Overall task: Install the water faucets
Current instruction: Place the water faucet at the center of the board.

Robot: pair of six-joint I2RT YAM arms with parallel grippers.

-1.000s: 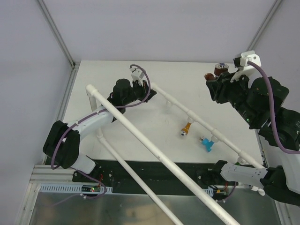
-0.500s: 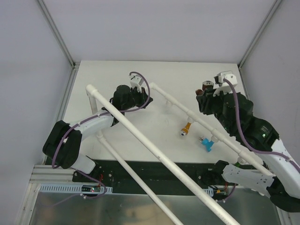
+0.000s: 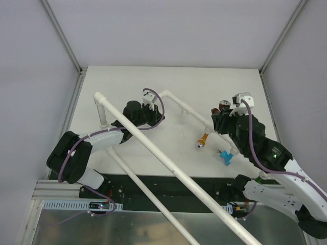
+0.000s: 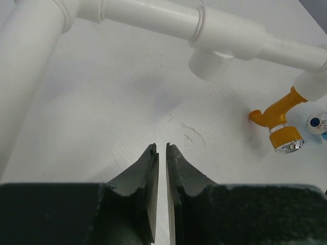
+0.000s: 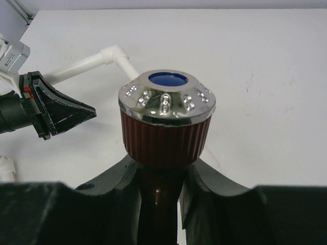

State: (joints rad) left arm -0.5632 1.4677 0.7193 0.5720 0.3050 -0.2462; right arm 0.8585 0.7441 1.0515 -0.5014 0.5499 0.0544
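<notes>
My R pincer clamps brown faucet: ribbed body, chrome cap, blue centre. L pincer nearly closed, empty; orange faucet at 2 o'clock.

**Lighting even and diffuse from overhead; all three views bright.**
The table carries only faint, soft-edged shadows beneath the white pipe frame. Left wrist view: the near pipe at the top left corner is blurred and close to overexposed, and the left gripper renders as dark, low-detail mass. Right wrist view: small specular highlights on the silver cap of the brown faucet; the right gripper is dark and slightly soft.
</notes>
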